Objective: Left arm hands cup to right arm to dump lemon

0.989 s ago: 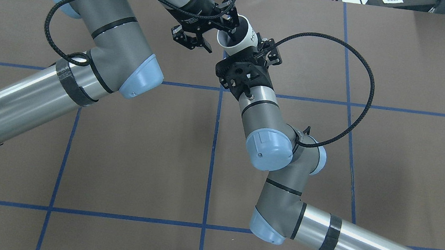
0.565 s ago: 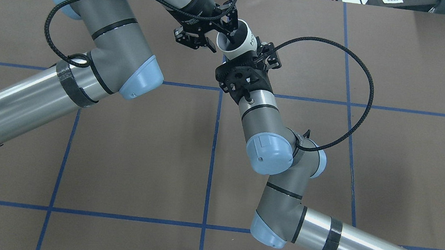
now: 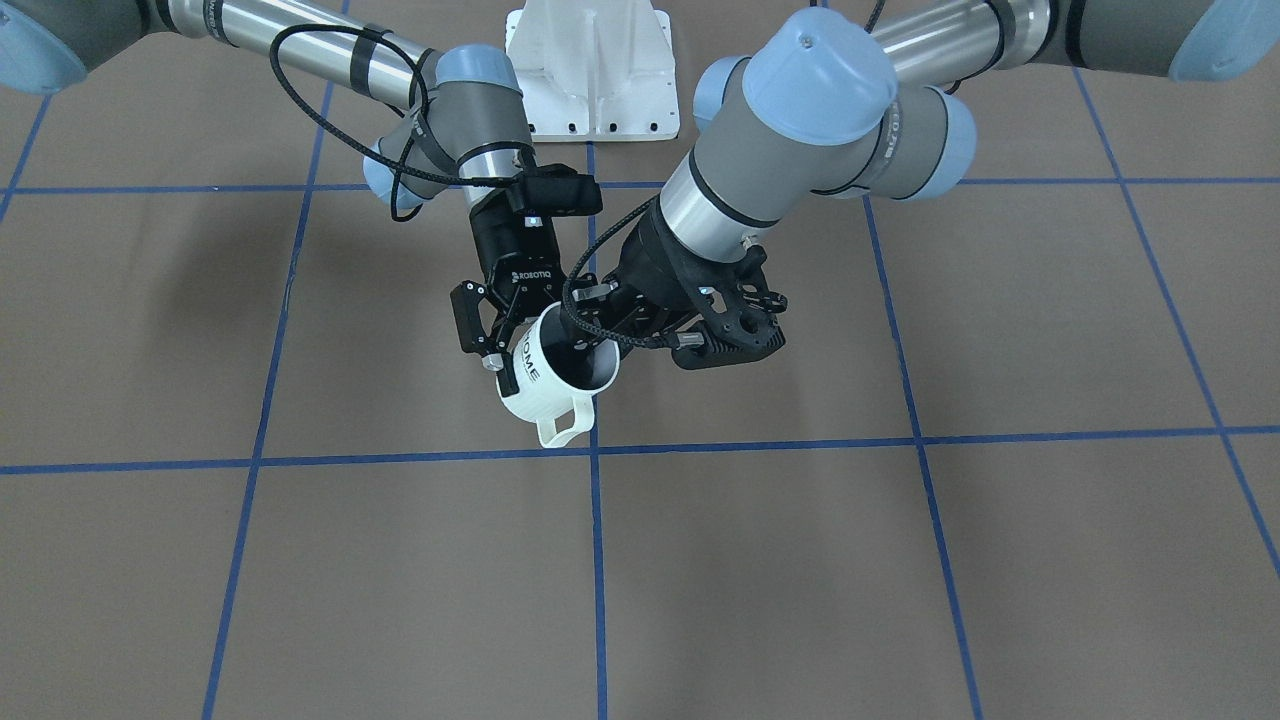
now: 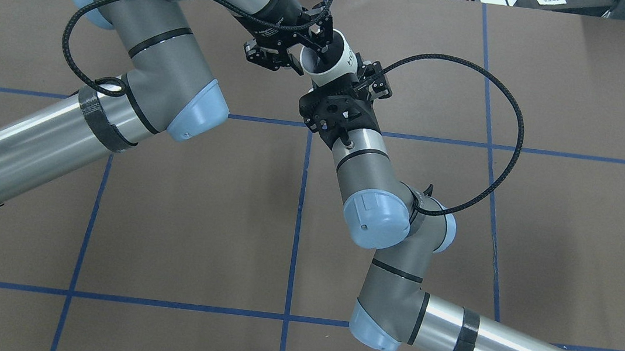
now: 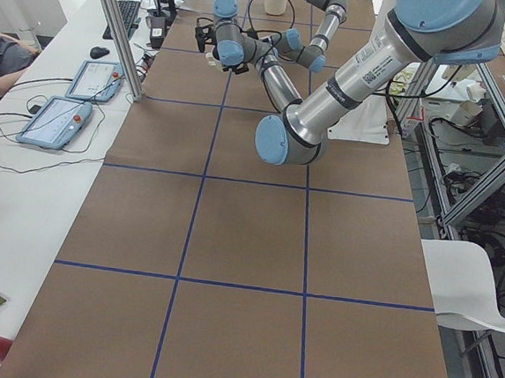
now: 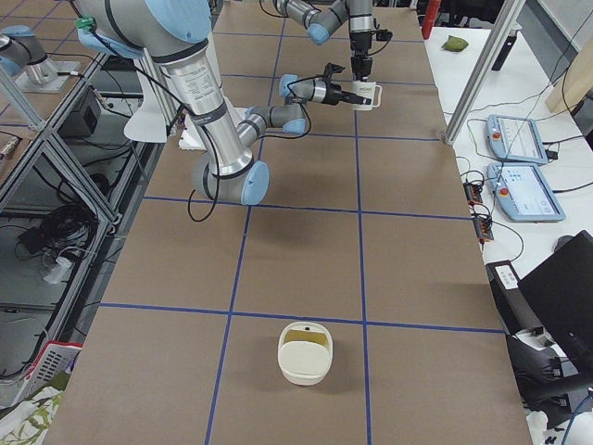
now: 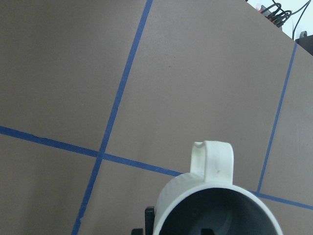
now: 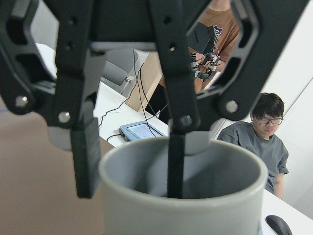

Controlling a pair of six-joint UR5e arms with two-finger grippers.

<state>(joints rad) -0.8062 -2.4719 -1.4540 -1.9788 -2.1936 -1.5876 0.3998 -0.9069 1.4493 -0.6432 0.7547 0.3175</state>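
The white cup (image 3: 548,392) hangs tilted above the table, handle toward the operators' side, "HOME" on its wall. My left gripper (image 3: 592,325) is partly closed over the cup's rim, one finger inside the mouth. In the left wrist view the cup (image 7: 215,205) fills the bottom edge, its grey inside bare. My right gripper (image 8: 129,166), marked ROBOTIQ, holds the cup around its outside. From overhead, the two grippers meet at the cup (image 4: 334,63) from either side. No lemon shows in any view.
A white tub (image 6: 306,353) with a yellowish inside sits on the table far from the arms, toward the robot's right end. The robot's white base (image 3: 592,75) stands behind the grippers. Operators and tablets are beside the table.
The right wrist has slid slightly left together with the cup. The left gripper has stayed nearly in place. The left gripper has partly closed.
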